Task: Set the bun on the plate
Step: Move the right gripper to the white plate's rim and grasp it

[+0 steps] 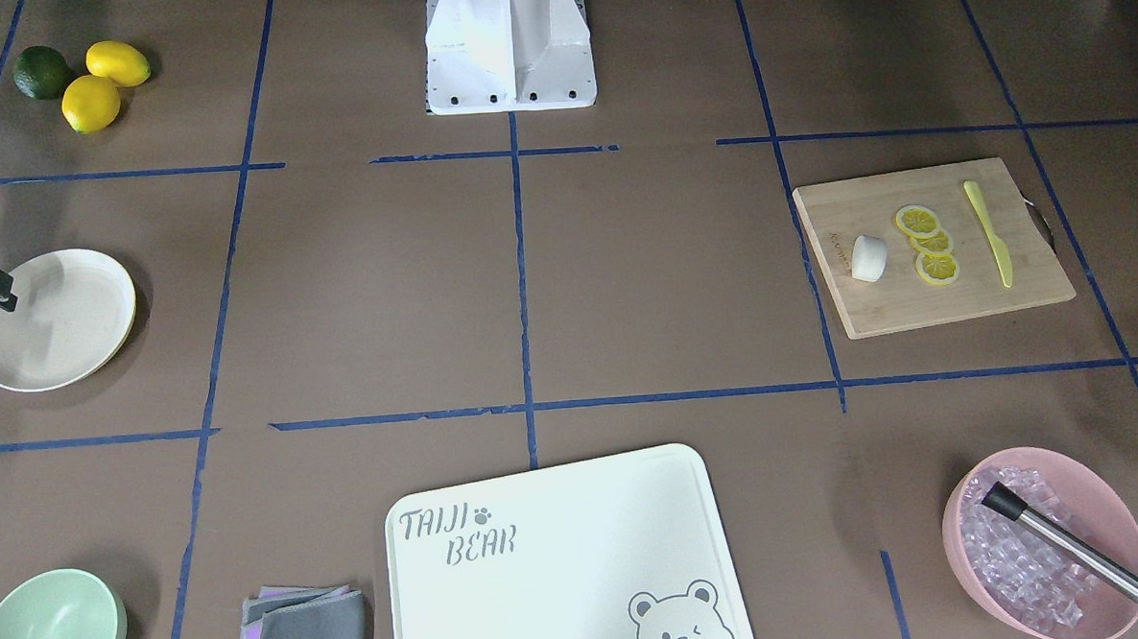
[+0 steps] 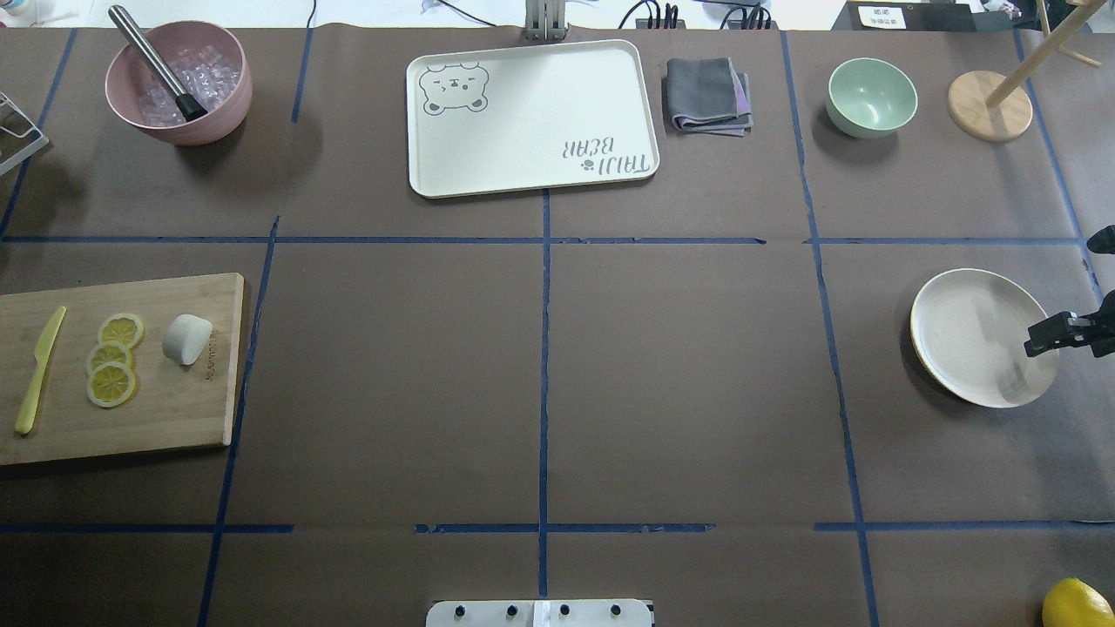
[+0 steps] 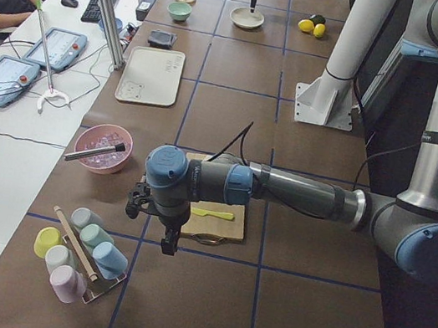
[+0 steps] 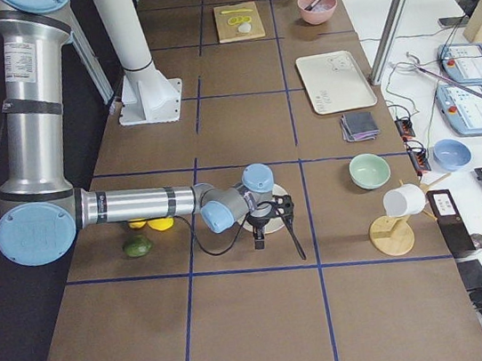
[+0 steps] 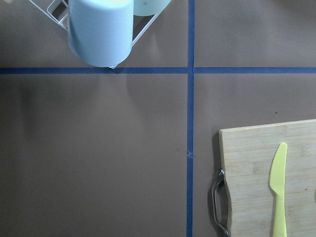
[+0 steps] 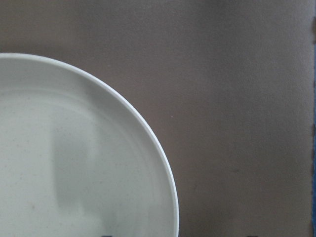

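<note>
The bun (image 2: 187, 339) lies on the wooden cutting board (image 2: 174, 418), at the board's end toward the middle of the table. It is just beside three lemon slices (image 2: 111, 357), and a yellow knife (image 2: 40, 370) lies on the far side of the slices. The plate (image 2: 958, 322) is well apart, on the robot's right side, and shows only its cream surface with a shadow on it.

The right gripper (image 2: 1045, 335) hangs above the plate's outer rim — its jaws are almost fully open. The left gripper (image 3: 166, 235) hangs near the board's handle end, close to a rack of cups (image 3: 84, 255), and its jaws are wide open.

The pink bowl (image 2: 233, 96) holds clear ice cubes (image 2: 209, 74) and a metal rod (image 2: 152, 57) with a black tip, leaning inside. The mint-green bowl (image 2: 871, 122) stands near a folded grey cloth (image 2: 706, 94).
</note>
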You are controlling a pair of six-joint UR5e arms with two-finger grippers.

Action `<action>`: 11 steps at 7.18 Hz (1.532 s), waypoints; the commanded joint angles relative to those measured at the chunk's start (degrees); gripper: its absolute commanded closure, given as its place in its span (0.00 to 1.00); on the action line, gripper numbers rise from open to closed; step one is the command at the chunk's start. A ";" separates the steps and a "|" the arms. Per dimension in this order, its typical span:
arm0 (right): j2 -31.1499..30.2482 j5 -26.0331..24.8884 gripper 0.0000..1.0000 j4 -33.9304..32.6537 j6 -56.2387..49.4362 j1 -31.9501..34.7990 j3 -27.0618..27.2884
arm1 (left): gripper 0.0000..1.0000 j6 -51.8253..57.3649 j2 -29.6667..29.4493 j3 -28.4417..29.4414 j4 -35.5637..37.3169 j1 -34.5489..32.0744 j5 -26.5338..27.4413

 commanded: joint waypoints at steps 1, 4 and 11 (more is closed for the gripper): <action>0.28 0.08 0.74 0.08 -0.05 -0.04 -0.09 | 0.00 0.06 0.00 -0.05 -0.15 0.00 0.05; 0.28 0.43 1.00 4.04 0.30 -0.04 -1.32 | 0.00 0.06 0.00 -0.14 -0.15 0.00 0.05; 5.51 19.51 1.00 3.95 13.07 11.39 9.92 | 0.00 -0.21 0.35 -2.51 0.03 -0.09 0.14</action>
